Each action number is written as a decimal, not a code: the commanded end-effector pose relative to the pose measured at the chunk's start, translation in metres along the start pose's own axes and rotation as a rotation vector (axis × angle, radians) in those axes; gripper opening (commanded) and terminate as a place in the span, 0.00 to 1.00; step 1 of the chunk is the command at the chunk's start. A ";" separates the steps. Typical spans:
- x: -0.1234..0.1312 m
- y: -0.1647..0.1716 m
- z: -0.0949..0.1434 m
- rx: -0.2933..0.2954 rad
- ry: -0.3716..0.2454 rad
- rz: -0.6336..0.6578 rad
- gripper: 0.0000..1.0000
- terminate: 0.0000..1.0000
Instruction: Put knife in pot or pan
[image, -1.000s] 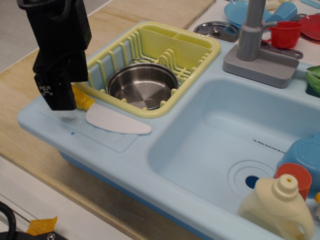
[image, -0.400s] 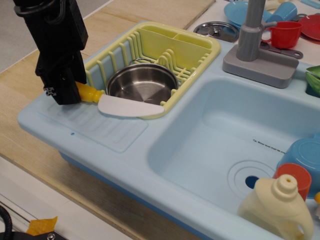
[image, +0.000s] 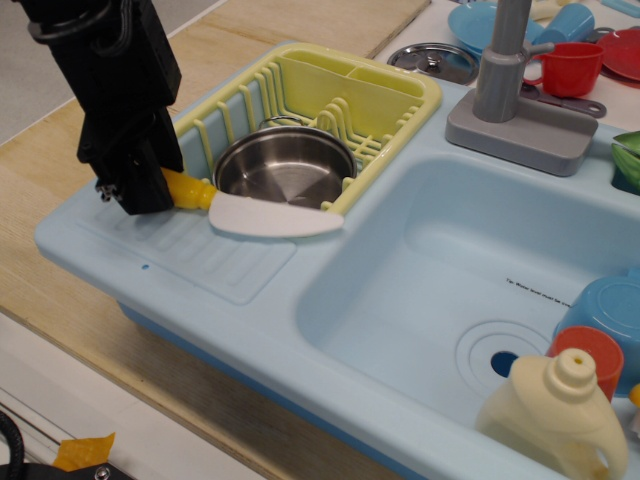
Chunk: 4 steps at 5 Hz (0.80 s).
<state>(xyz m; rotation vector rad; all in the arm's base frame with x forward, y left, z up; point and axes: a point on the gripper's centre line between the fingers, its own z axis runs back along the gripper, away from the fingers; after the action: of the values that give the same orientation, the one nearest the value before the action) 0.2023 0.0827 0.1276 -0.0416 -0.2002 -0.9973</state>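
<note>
The knife is now held low over the drainboard, carried toward three o'clock with its white blade crossing the front rim of the yellow dish rack (image: 392, 100). The gripper (image: 143, 187) is clamped on the knife's yellow handle. The pot (image: 285, 171) sits inside the rack, at about one o'clock from the blade. The knife looks like light, stiff plastic, smooth enough to swivel in the grip; the handle is the sensible place to hold.
</note>
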 end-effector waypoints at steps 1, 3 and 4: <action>0.024 0.032 0.020 0.113 -0.094 -0.056 0.00 0.00; 0.066 0.064 -0.005 0.054 -0.223 -0.101 1.00 0.00; 0.071 0.068 -0.012 -0.046 -0.235 -0.103 1.00 0.00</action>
<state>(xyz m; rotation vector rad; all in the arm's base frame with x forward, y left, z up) 0.2937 0.0579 0.1215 -0.2249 -0.3708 -1.0906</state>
